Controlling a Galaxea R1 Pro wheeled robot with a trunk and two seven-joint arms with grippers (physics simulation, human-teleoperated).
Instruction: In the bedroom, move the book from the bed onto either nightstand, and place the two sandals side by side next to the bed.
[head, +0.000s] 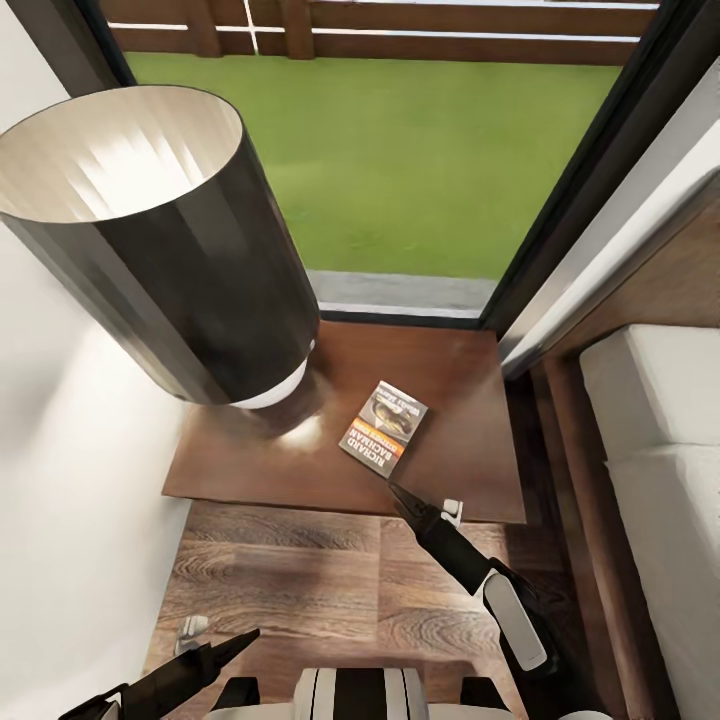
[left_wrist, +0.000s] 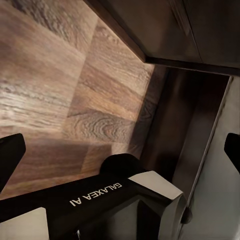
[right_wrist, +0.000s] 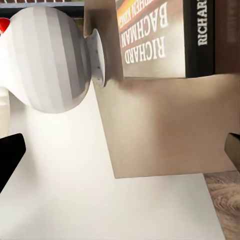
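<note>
I had the book (head: 385, 429) lying flat on the nightstand (head: 450, 380), beside the lamp (head: 160, 240) and set at a slant, its long axis running from the near-left toward the window (head: 400, 150). My right tool (head: 425, 512) hung just short of the book's near end, over the nightstand's front edge, fingers spread and gripping nothing; the right wrist view looked straight along them at the cover. The left tool (head: 215, 650) sat low over the floor (head: 300, 580), also parted and empty, well apart from the book. I judged the book delivered, so the sandals were what remained. The bed (head: 660, 450) lay to my right.
</note>
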